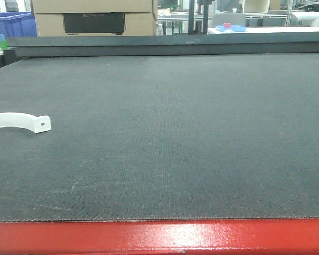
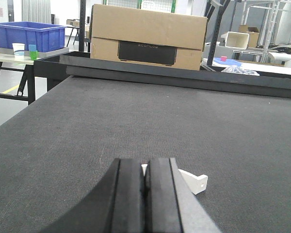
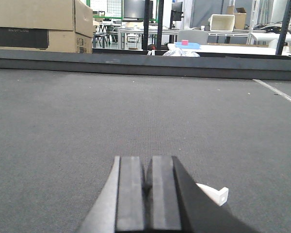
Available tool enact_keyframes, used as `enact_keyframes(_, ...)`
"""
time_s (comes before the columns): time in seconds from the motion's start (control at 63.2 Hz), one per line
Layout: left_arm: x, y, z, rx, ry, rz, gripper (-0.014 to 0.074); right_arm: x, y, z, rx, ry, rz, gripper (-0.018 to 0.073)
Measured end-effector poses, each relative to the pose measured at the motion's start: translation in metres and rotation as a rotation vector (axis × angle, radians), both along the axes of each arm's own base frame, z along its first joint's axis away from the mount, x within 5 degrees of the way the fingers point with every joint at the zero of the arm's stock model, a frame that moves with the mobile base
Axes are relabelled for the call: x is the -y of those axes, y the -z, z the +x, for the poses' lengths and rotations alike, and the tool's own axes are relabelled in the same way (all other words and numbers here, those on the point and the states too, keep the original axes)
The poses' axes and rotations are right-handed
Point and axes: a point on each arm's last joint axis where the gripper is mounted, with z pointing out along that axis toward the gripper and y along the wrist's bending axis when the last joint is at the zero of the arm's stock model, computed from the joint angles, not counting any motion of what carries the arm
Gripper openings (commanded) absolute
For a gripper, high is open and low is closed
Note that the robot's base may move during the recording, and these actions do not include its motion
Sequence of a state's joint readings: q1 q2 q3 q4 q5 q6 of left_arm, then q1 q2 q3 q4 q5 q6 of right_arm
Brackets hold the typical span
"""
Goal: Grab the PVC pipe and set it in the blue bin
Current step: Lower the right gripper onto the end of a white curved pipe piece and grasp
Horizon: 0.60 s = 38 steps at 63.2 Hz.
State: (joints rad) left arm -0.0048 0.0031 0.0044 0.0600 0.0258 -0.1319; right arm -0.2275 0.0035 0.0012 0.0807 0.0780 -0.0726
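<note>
The blue bin (image 1: 10, 24), contents hidden, stands beyond the far-left corner of the desk (image 1: 175, 133), the PVC pipe (image 1: 21, 121) lies on its left side, long axis left-right, holed tab pointing right, and the left fingers (image 2: 131, 194) and right fingers (image 3: 131, 194) are pressed together.

Table (image 1: 175, 133): dark grey top, red front edge (image 1: 159, 236).
Behind: cardboard box (image 2: 148, 36), white tables (image 3: 233, 49), black posts (image 3: 160, 22).
Floor (image 2: 9, 109): pale grey, yellow line (image 2: 5, 91).
Light: bright, even.

The table mat (image 1: 175, 133) is matt, dark grey and coarsely woven; its front edge (image 1: 159, 236) is glossy red paint. The PVC pipe (image 1: 21, 121) is smooth white plastic. The box (image 2: 150, 29) is matt brown cardboard, and the blue bin (image 2: 29, 35) is slightly shiny plastic. The left gripper (image 2: 144, 191) and right gripper (image 3: 148, 194) have matt black, rubber-like pads (image 2: 128, 194).
</note>
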Motion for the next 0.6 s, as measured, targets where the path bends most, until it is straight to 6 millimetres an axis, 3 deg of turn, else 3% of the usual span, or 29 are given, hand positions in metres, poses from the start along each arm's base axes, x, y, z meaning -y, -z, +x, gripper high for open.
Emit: enact_keyframes(0.601, 0.0000, 0.0000, 0.0000, 0.000, 0.000, 0.000, -0.0091, 0.0000, 0.0000, 0.0000, 0.000, 0.000, 0.000, -0.0162)
